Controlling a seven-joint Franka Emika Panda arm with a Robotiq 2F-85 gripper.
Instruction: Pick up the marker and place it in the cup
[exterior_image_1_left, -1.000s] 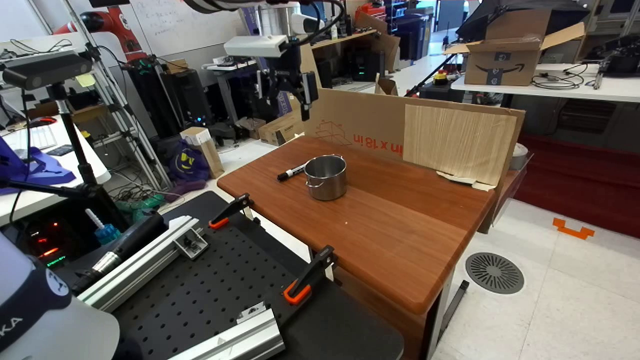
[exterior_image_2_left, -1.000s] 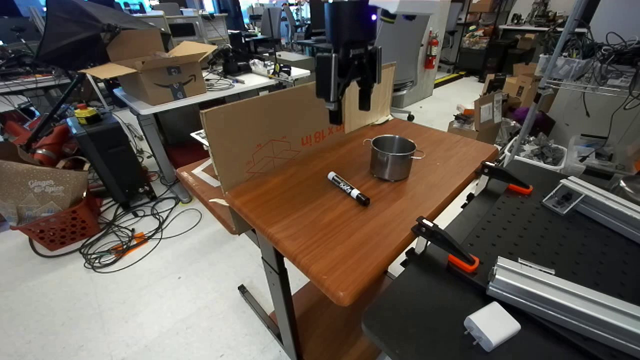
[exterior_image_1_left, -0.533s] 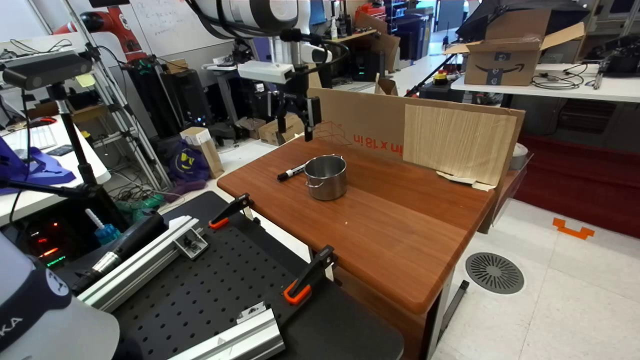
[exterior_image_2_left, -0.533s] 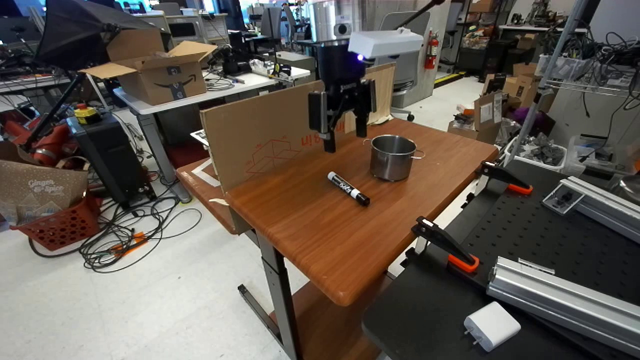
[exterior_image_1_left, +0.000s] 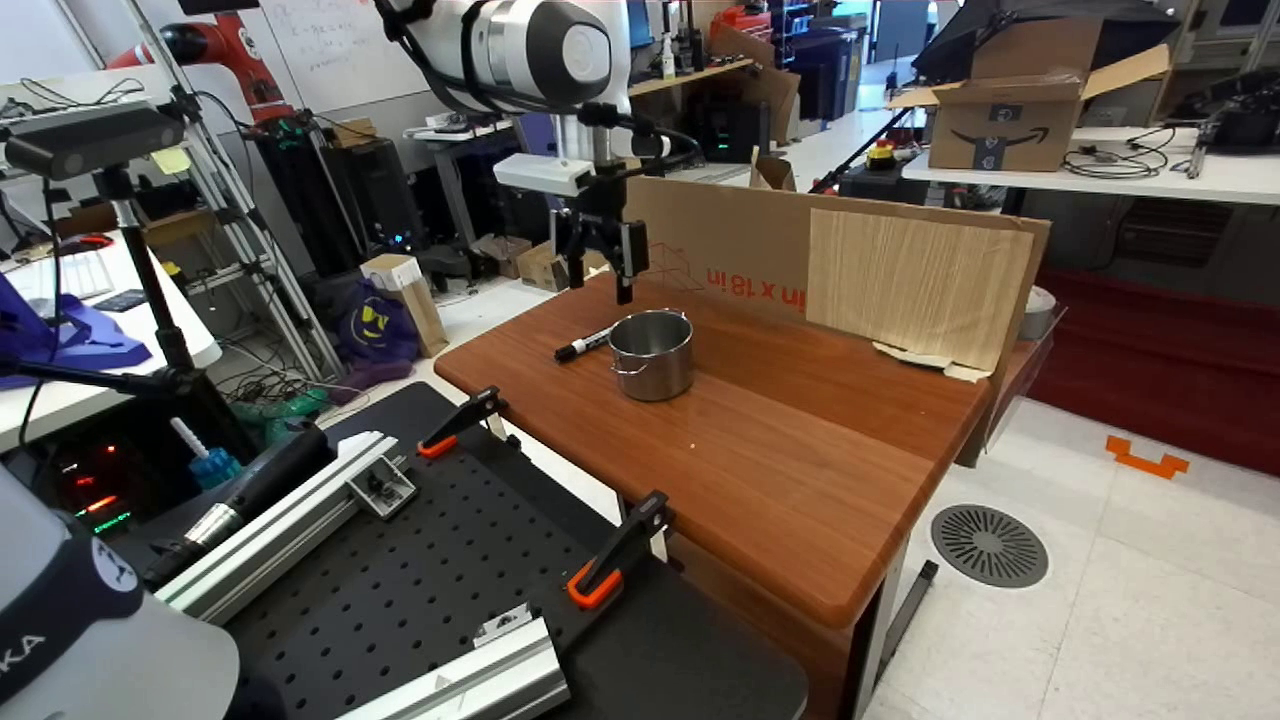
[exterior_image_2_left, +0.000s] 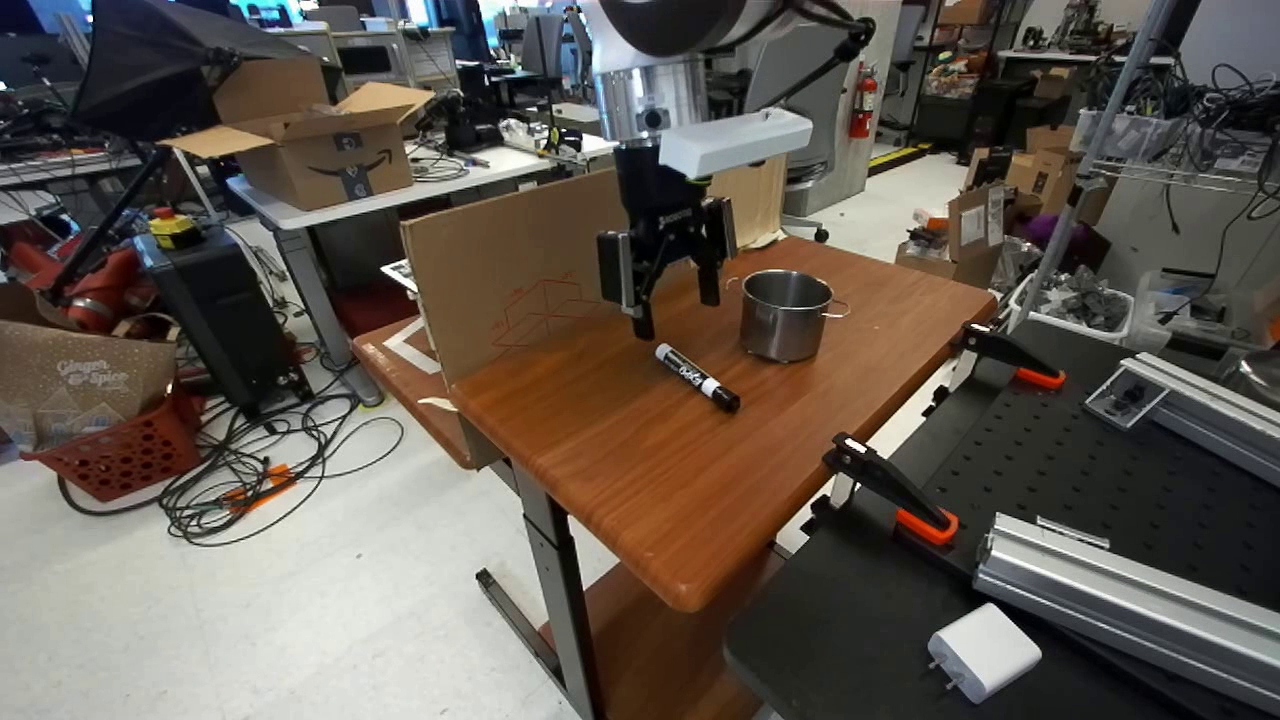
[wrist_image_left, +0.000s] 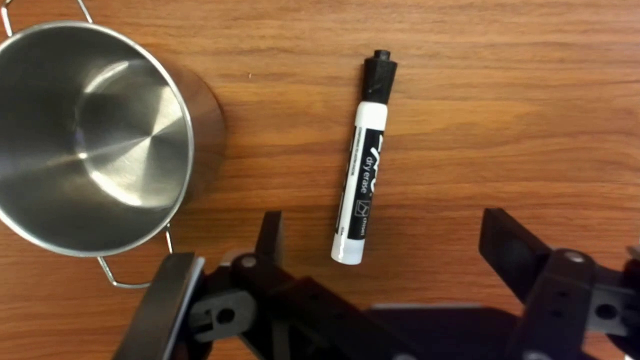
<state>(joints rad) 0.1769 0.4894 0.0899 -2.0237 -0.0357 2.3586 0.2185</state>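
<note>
Tool (exterior_image_2_left: 676, 312) lower and nearer the marker (exterior_image_2_left: 697, 377) than 1 s ago.

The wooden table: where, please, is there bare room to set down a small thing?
In an exterior view, the wooden table is bare from the marker to the near rounded corner. Another free patch lies between the cup and the wood-grain panel. It is mostly bare around marker and cup, with the open gripper hanging close by.
</note>
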